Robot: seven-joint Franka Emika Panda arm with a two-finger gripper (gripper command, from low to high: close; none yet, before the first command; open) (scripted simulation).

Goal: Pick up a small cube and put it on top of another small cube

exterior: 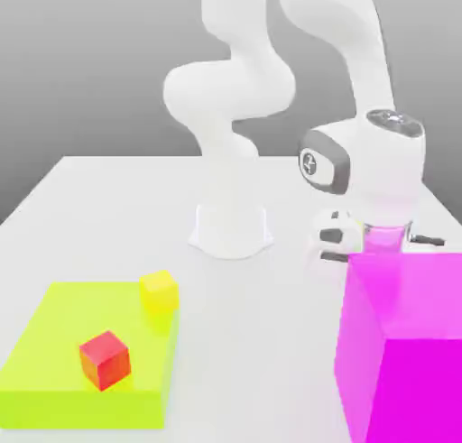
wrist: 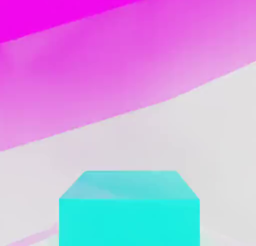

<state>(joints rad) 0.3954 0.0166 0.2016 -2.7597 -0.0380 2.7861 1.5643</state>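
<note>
The small cube (wrist: 129, 210) is plain cyan and sits on the white table close under the hand in the hand view, right where the jaws meet. In the exterior view my gripper (exterior: 383, 235) hangs low at the right, just behind the big magenta block (exterior: 406, 342), which hides its lower end and the cube. The gripper is shut on the cyan cube. In the hand view the magenta block (wrist: 100, 64) rises close beside the cube.
A flat lime-green slab (exterior: 54, 360) lies at the exterior view's left front, with a small red cube (exterior: 105, 358) on it and a small yellow cube (exterior: 159, 290) at its far corner. The arm's white base (exterior: 231, 229) stands at the table's middle.
</note>
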